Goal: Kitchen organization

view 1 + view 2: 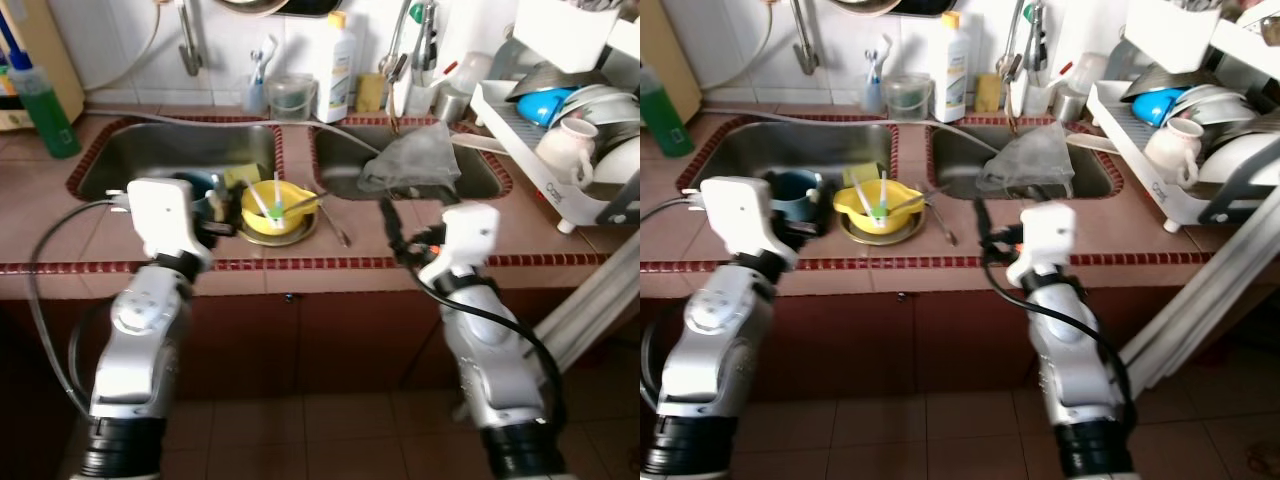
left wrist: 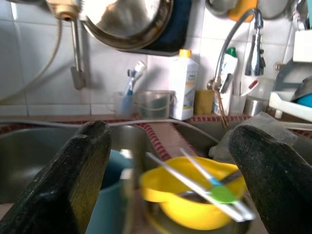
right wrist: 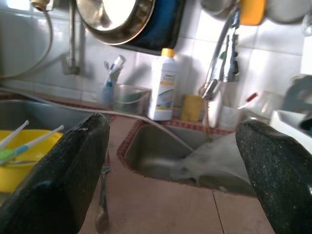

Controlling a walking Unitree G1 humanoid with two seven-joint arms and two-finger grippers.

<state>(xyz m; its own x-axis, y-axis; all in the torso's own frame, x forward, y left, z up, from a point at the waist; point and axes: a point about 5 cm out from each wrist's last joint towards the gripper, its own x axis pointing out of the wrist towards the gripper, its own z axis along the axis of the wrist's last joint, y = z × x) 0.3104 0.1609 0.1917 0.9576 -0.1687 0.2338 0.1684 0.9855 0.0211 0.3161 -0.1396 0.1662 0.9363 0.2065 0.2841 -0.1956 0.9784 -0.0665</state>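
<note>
A yellow bowl (image 1: 275, 205) holding two white-handled brushes and a utensil sits on a metal plate (image 1: 290, 238) on the tiled counter between two sinks. A teal mug (image 1: 790, 190) stands just left of the bowl. My left gripper (image 1: 218, 218) is open at the counter's front edge, right by the mug and bowl, which lie between its fingers (image 2: 78, 165) in the left wrist view. My right gripper (image 1: 395, 235) is open too, over the counter in front of the right sink (image 1: 340, 150). A crumpled clear plastic bag (image 1: 415, 160) drapes over that sink.
A metal spoon (image 1: 335, 225) lies on the counter right of the bowl. A white dish rack (image 1: 530, 140) with a white mug (image 1: 565, 150) and blue bowl (image 1: 545, 105) stands at the right. A white bottle (image 1: 337, 70), a clear tub (image 1: 290, 97) and a green bottle (image 1: 45, 110) line the back.
</note>
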